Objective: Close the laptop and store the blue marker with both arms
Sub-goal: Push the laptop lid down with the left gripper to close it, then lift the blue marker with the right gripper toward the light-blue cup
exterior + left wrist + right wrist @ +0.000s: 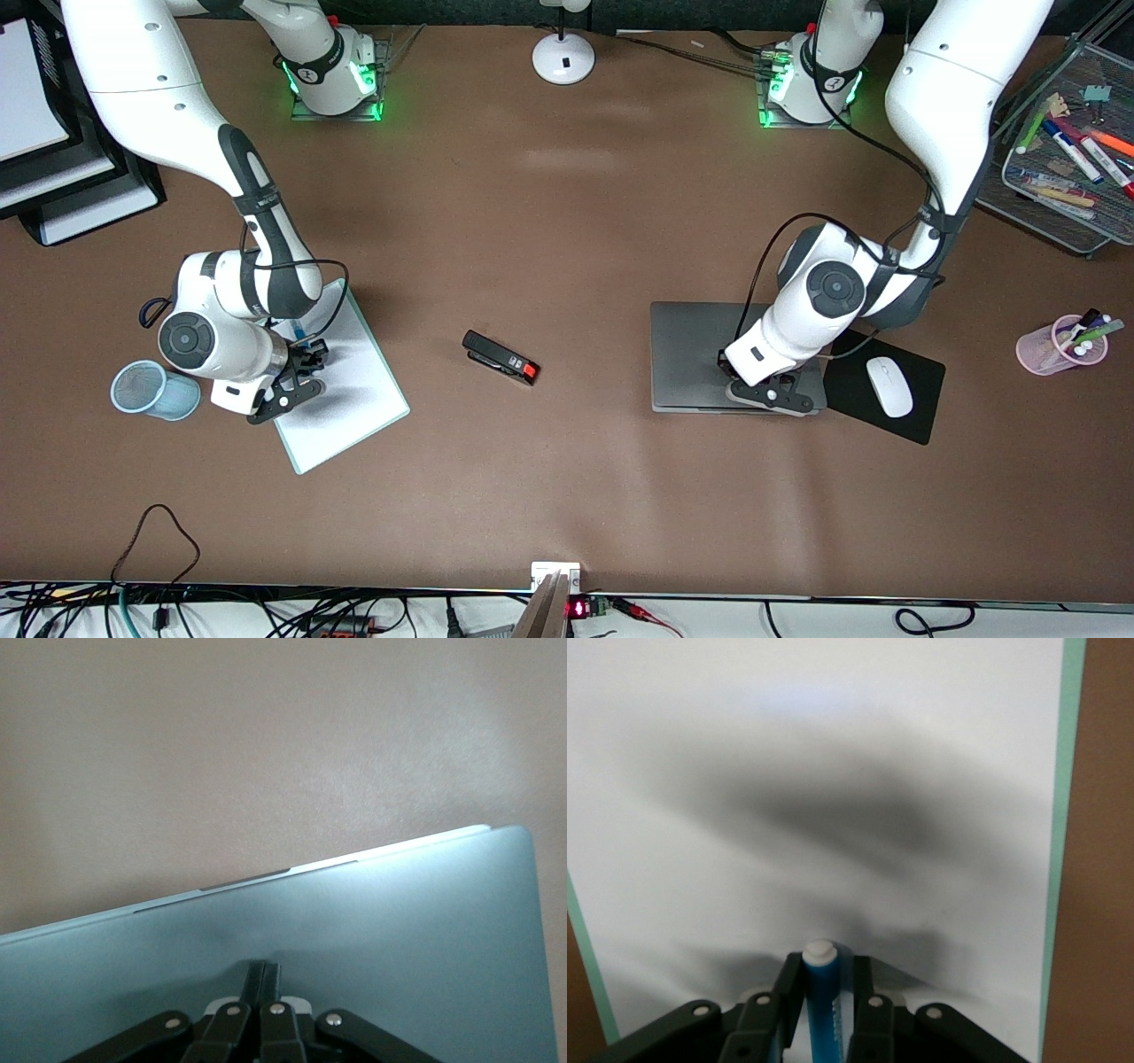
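Starting at the right arm's end of the table: I see a pale blue mesh cup (152, 390) standing upright, just beside a white sheet on a mint-green-edged clipboard (350, 390). The right arm's black two-finger gripper (299, 368) is down over that clipboard. In the right wrist view its fingers (868, 1010) stand narrow on either side of the slim bright-blue marker with a white tip (821, 1001), pads at or very near the barrel; they are still closing and have not gripped the marker yet. The marker lies over the white sheet.

Mid-table: a black stapler with a red end (501, 358) lies alone on the brown tabletop (567, 230).

Toward the left arm's end: the slim silver-grey laptop (691, 354) is flat, lid down. The left arm's black gripper (771, 394) hovers just above the lid near its edge nearest the front camera; in the left wrist view its fingers (264, 979) are pressed together, holding nothing.

Beside the laptop lies a flat black mouse pad (921, 390) carrying a white mouse (889, 386). Next comes a clear pink cup of pens (1059, 346), and farther from the front camera a wire-mesh tray of markers (1063, 159).
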You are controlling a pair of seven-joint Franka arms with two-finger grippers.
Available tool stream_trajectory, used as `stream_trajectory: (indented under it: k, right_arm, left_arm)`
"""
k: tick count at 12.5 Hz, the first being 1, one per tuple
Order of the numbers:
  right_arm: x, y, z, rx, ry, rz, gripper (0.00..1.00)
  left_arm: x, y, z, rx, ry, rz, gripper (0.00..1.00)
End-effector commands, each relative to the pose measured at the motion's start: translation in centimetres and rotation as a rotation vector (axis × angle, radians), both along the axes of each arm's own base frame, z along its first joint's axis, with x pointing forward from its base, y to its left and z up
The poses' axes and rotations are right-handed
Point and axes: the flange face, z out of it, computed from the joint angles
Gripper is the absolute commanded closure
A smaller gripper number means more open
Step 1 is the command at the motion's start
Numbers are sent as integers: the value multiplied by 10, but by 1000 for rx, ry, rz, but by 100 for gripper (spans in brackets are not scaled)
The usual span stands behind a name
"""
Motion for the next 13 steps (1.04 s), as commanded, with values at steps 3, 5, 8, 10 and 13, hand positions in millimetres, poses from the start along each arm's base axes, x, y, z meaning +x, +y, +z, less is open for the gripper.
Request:
stream_trajectory:
  k: [3, 5, 8, 10, 13]
  right_arm:
    - [4, 1, 4, 21, -21, -11, 92]
    - [6, -1, 8, 22, -35, -17, 94]
    - [22, -3, 35, 74, -91, -59, 94]
    - [35, -10, 73, 79, -151, -46, 94]
    - [40, -36, 114, 89, -210, 70, 96]
  left_arm:
    - [11, -9, -26, 11, 3, -28, 100]
    - [11, -9, -31, 10, 8, -27, 100]
    - [12, -9, -33, 11, 8, -28, 100]
    - [15, -9, -29, 13, 1, -27, 100]
    - [19, 1, 4, 53, 23, -18, 100]
